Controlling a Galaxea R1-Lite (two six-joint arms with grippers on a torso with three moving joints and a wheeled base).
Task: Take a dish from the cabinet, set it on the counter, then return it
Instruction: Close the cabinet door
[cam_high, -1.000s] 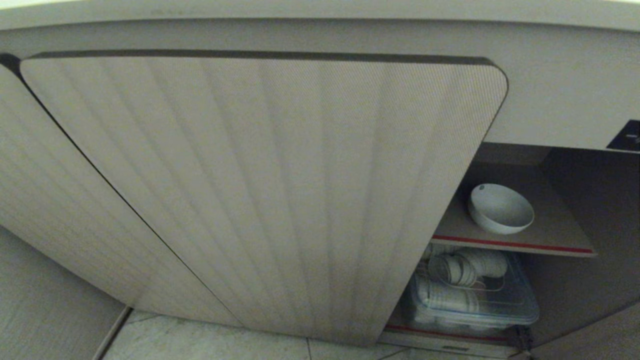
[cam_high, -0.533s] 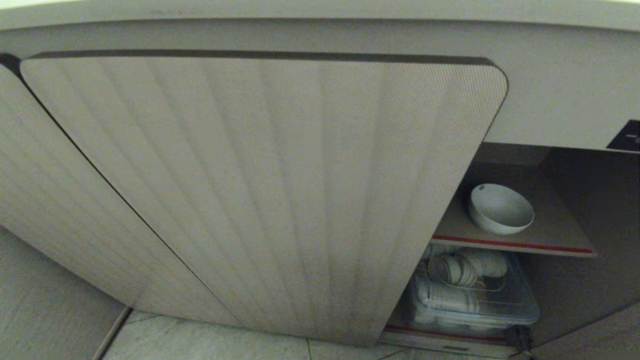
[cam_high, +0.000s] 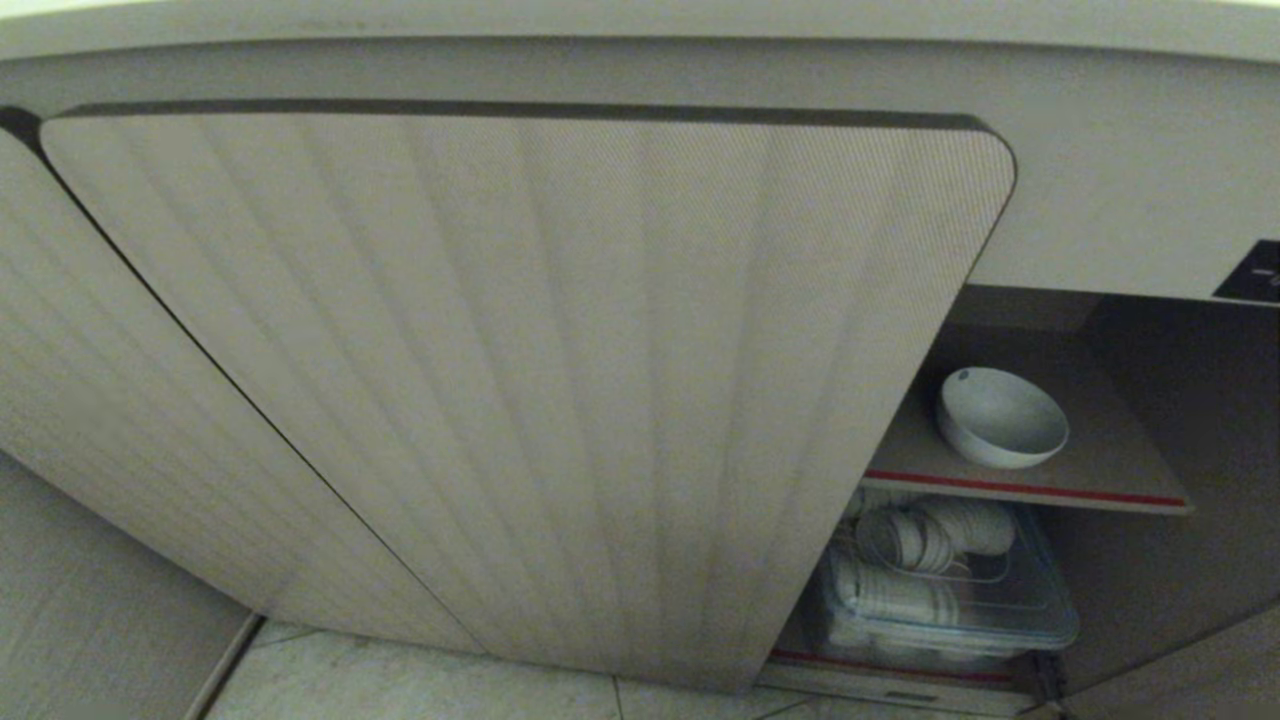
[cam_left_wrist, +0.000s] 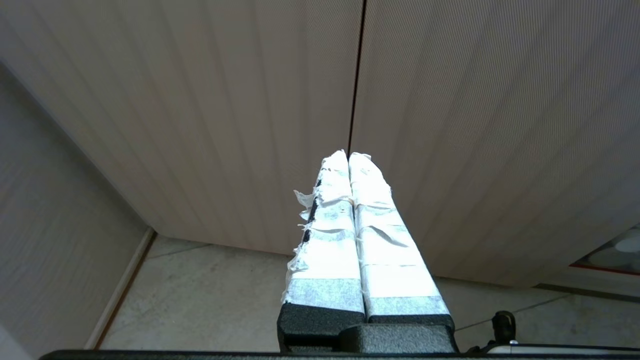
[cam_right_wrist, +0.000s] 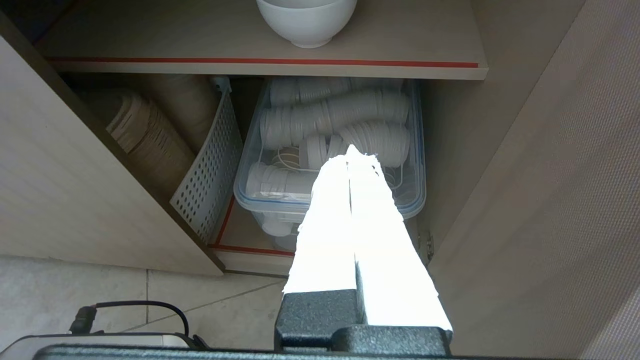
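The dish (cam_high: 1002, 417), a small white bowl, stands on the red-edged shelf (cam_high: 1100, 470) inside the cabinet; its lower half shows in the right wrist view (cam_right_wrist: 306, 20). A ribbed beige cabinet door (cam_high: 520, 380) fills the middle of the head view, and the compartment to its right stands open. My right gripper (cam_right_wrist: 356, 156) is shut and empty, outside the open compartment, below the shelf's level. My left gripper (cam_left_wrist: 348, 156) is shut and empty, facing the seam between two closed doors. Neither arm appears in the head view. Only the counter's underside edge (cam_high: 640, 20) shows at the top.
Under the shelf a clear plastic box (cam_right_wrist: 415, 165) holds stacked white paper cups (cam_right_wrist: 340, 120). Beside it a perforated white basket (cam_right_wrist: 210, 170) holds brown paper items. The open door (cam_right_wrist: 565, 200) stands at the right side. Tiled floor (cam_high: 400, 680) lies below.
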